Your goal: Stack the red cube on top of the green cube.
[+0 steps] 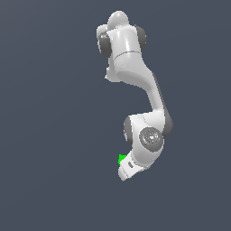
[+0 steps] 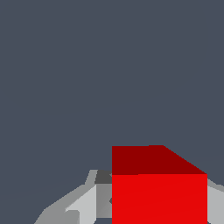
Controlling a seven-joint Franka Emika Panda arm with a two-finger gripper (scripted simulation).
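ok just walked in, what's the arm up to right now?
The Panda arm is bent low over the floor. In the wrist view the red cube sits right between the gripper fingers, filling the close foreground, so it looks gripped or about to be; contact can't be confirmed. In the exterior view the arm hides the red cube, and only a sliver of the green cube peeks out beside the wrist. Whether red is already over or on green can't be told.
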